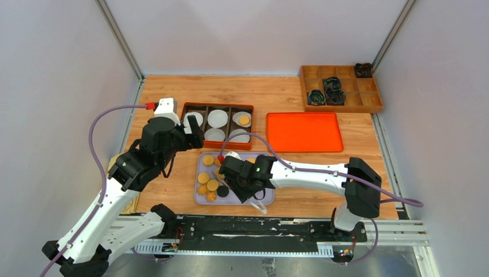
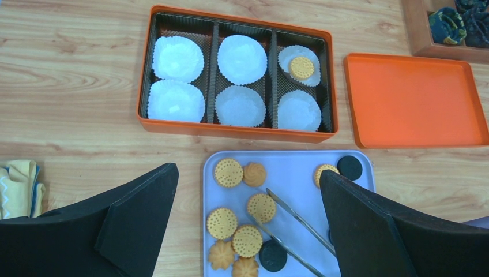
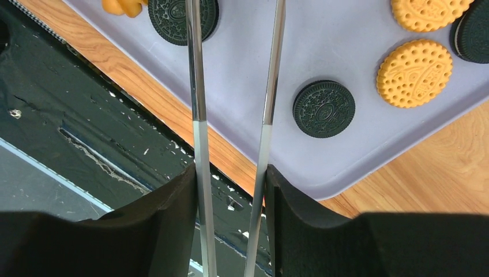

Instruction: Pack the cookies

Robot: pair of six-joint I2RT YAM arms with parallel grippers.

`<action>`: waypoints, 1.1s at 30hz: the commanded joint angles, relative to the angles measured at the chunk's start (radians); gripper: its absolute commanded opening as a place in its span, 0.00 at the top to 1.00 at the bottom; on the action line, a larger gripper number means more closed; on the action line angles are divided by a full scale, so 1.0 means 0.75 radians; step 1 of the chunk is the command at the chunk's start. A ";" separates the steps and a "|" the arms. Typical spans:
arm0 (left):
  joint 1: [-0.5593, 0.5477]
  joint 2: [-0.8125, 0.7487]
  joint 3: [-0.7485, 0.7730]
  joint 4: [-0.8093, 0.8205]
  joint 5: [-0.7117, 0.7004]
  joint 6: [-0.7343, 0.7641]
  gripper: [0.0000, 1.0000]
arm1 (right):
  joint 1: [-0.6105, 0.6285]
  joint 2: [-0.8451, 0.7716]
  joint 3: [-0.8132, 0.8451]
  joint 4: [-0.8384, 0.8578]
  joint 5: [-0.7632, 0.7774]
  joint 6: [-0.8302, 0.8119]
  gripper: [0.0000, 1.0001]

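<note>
Cookies: the cookies point(image 2: 229, 172) are small flat rounds; most are golden-orange with dotted faces, a few are black with an embossed pattern point(image 3: 323, 108), and a couple are flower-shaped point(image 2: 255, 173).
Where: nearly all lie loose and flat on the lavender tray point(image 2: 294, 176), clustered at its left side with a few at its right end.
Packed one: a single golden cookie point(image 2: 301, 67) sits in a paper cup in the orange box just behind the tray, in the far cup of the right-hand compartment.
Tongs: thin metal tongs point(image 3: 196, 86) reach over the tray with their two arms apart; the tips are near a golden cookie at the tray's middle, contact unclear.
Right end effector: the right end effector point(image 3: 229, 184) is clamped on the tongs' two arms at the tray's near edge.
Left end effector: the left end effector point(image 2: 248, 172) hangs above the orange box's near left part, jaws spread wide and holding nothing.
Orange box: the orange box point(image 2: 230, 131) has three compartments with two white paper cups point(image 2: 177, 59) in each.
Lid: an orange lid point(image 2: 415, 104) lies behind and right of the tray.
Far corner: a wooden divided box point(image 1: 369, 107) with dark bundles point(image 1: 333, 89) stands well behind and right of the tray.
Cloth: a yellow cloth point(image 2: 20, 184) lies left of the tray.
Surface: a wood-grain table point(image 2: 75, 69), with a black rail point(image 1: 254, 231) nearer than the tray.
Room: plain pale walls point(image 1: 254, 34) close in on three sides.
</note>
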 commanded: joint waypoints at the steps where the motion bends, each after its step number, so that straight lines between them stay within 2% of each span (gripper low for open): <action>1: 0.008 -0.014 -0.004 0.024 -0.016 0.004 0.00 | 0.003 -0.046 0.068 -0.084 0.044 -0.018 0.95; 3: 0.008 -0.016 -0.004 0.024 -0.009 0.003 0.00 | 0.003 -0.053 0.078 -0.105 0.055 -0.018 1.00; 16: 0.007 -0.021 0.056 0.020 -0.043 0.009 0.00 | -0.002 -0.159 0.165 -0.144 0.211 -0.052 1.00; 21: 0.008 0.000 0.128 0.013 -0.077 0.020 0.00 | -0.098 -0.151 0.277 -0.137 0.272 -0.129 1.00; 27: 0.007 0.042 0.205 0.006 -0.104 0.059 0.00 | -0.278 -0.047 0.462 -0.055 0.234 -0.243 1.00; 33: 0.010 0.055 0.214 0.010 -0.138 0.080 0.00 | -0.398 0.206 0.729 -0.030 0.145 -0.343 1.00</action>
